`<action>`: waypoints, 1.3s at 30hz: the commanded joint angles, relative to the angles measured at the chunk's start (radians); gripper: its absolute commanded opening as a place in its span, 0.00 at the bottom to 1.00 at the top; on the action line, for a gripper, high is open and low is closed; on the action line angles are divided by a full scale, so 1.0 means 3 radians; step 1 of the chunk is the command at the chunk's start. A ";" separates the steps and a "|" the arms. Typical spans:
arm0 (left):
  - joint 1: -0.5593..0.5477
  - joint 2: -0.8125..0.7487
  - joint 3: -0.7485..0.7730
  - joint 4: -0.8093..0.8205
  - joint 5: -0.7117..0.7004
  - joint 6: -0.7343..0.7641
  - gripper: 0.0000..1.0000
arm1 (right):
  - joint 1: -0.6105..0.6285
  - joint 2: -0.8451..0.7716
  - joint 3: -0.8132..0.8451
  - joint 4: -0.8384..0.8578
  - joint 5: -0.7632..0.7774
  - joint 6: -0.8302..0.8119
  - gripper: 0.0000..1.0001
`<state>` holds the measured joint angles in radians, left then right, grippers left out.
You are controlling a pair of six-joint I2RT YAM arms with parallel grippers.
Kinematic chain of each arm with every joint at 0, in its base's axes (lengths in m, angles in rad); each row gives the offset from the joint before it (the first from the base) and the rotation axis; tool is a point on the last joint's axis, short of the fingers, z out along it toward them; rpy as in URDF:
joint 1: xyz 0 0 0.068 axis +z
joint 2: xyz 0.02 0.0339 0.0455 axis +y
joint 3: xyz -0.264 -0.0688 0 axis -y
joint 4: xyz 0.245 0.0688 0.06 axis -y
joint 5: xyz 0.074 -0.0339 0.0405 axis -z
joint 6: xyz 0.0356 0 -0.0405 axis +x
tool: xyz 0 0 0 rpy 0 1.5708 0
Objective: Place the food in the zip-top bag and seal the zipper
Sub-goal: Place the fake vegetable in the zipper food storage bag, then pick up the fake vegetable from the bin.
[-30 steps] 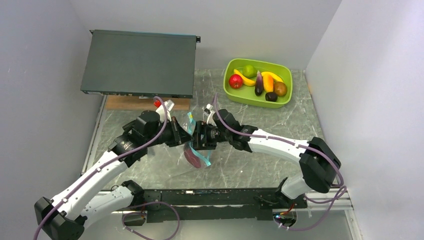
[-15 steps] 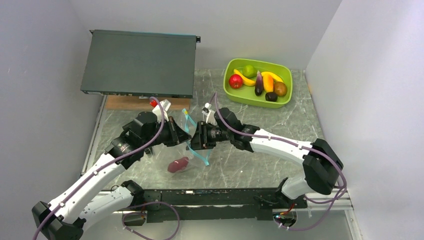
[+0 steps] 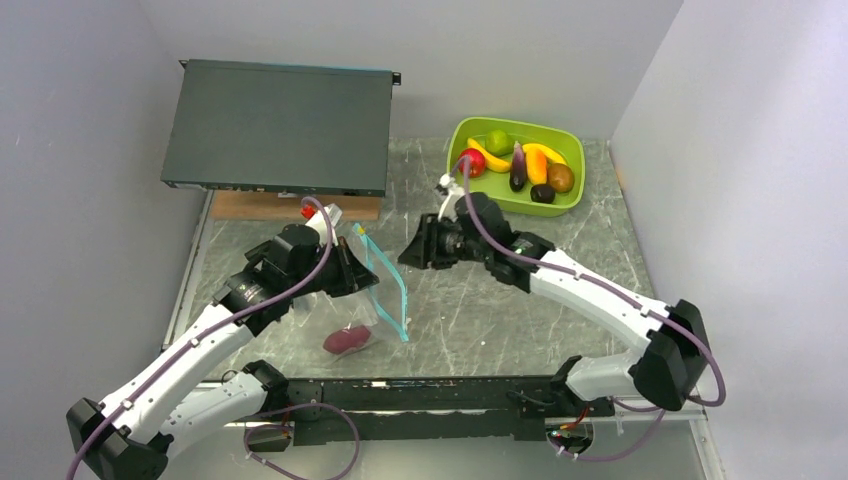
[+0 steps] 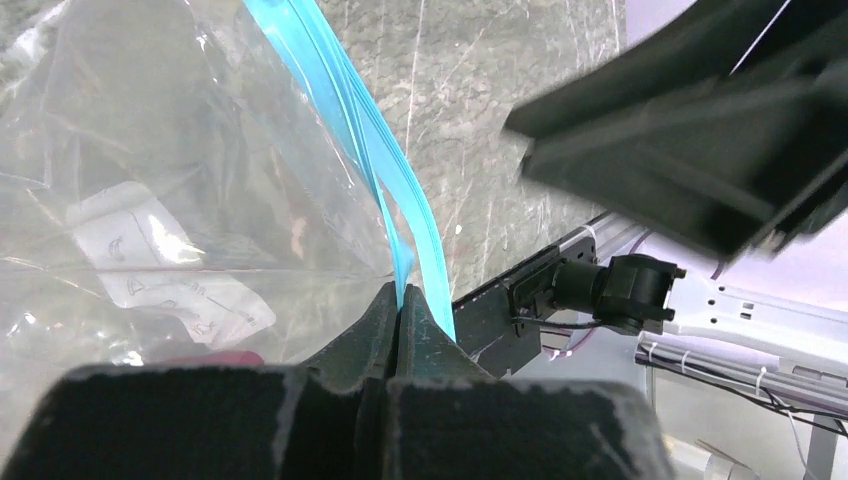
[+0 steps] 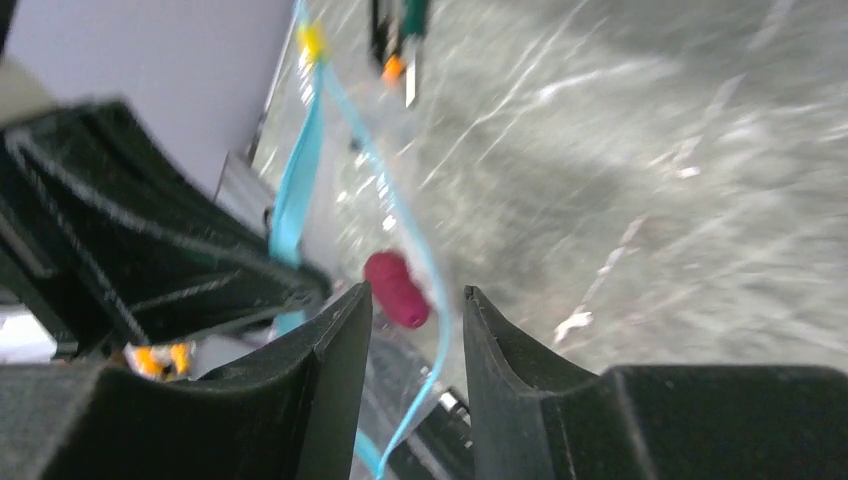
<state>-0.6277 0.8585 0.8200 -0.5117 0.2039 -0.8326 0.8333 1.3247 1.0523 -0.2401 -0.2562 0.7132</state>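
Observation:
The zip-top bag (image 3: 350, 312) hangs from my left gripper (image 3: 358, 268), which is shut on its teal zipper (image 3: 387, 280). The left wrist view shows the jaws pinched on the strip (image 4: 398, 296), with the clear bag (image 4: 170, 170) beyond. A dark red food piece (image 3: 345, 340) lies low in the bag and also shows in the right wrist view (image 5: 395, 288). My right gripper (image 3: 405, 252) is open and empty, just right of the bag mouth (image 5: 415, 300). Apple (image 3: 472, 162), lime (image 3: 497, 140), banana (image 3: 488, 156), eggplant (image 3: 518, 168), orange piece (image 3: 537, 165) and kiwi (image 3: 561, 177) lie in the tub.
The lime-green tub (image 3: 505, 204) stands at the back right. A flat black box (image 3: 280, 125) rests on a wooden block (image 3: 250, 206) at the back left. Grey walls close in both sides. An orange-tipped tool (image 5: 395, 55) lies beyond the bag.
My right gripper let go of the bag mouth and drew back to the right. The bag swung down from my left gripper and the red piece slid lower in it.

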 commanded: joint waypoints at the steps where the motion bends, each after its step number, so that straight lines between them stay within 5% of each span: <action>1: 0.0006 -0.0001 0.0033 0.0025 0.0002 -0.0015 0.00 | -0.0426 -0.0234 0.0156 -0.0224 0.0347 -0.0316 0.42; 9: 0.0006 0.0066 0.0087 -0.0025 0.0147 0.0023 0.00 | -0.1284 -0.0256 0.0003 -0.0046 0.1042 -0.0630 0.48; 16: 0.0004 0.0161 0.0237 -0.0185 0.0180 0.0110 0.00 | -0.1777 0.0520 0.0389 0.0165 0.1632 -0.0910 0.52; 23: 0.0007 0.0170 0.0197 -0.0169 0.0196 0.0095 0.00 | -0.2051 0.1406 0.1068 -0.0081 0.2322 -0.1020 0.77; 27: 0.0004 0.0191 0.0265 -0.0196 0.0175 0.0118 0.00 | -0.2168 0.1877 0.1531 -0.0344 0.2431 -0.1121 0.87; 39: 0.0009 0.0167 0.0176 -0.0105 0.0165 0.0066 0.00 | -0.2462 0.2456 0.2026 -0.0638 0.2251 -0.1263 0.94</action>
<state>-0.6277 0.9150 0.8543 -0.5694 0.2455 -0.8238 0.1200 2.0388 1.6089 -0.4137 0.4404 0.3710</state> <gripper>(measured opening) 0.013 0.932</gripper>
